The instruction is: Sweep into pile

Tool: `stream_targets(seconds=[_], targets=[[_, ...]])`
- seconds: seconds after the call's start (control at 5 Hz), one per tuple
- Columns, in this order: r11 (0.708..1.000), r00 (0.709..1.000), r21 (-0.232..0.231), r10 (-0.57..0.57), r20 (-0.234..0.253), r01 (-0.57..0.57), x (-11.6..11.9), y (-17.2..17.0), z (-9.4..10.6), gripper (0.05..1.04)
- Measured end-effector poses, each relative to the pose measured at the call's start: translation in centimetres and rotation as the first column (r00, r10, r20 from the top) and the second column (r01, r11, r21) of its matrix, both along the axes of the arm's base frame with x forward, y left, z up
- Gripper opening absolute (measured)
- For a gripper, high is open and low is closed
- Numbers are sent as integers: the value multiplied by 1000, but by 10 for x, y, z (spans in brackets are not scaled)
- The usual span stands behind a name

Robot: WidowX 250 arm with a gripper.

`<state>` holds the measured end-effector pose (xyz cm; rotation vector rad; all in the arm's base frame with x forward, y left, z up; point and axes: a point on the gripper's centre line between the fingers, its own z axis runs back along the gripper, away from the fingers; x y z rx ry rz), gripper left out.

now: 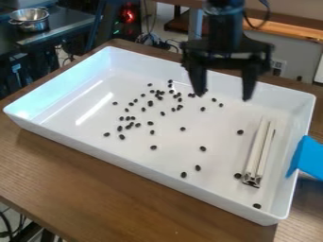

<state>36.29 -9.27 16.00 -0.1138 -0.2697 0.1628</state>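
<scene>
Well, a metal bowl (29, 20) sits at upper left, beyond the wooden tabletop (75, 177). Across that lies a big white tray (66, 80), with dark beans (150, 103) scattered inside, thickest left of the middle, a few strays towards the right. Over the tray's far side hangs the hand (224, 96), spread wide. Right of the middle lies a pale bar (255, 146), perhaps grooved; a blue thing (310, 158) overlaps the right rim.
</scene>
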Motion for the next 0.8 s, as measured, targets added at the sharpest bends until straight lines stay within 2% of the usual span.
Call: stream_targets(seconds=[0.2, 0.8], targets=[[1000, 1000, 19, 25, 5, -25, 8, -12, -11, 998], [997, 1000, 72, 24, -18, -23, 4, -39, -40, 999]])
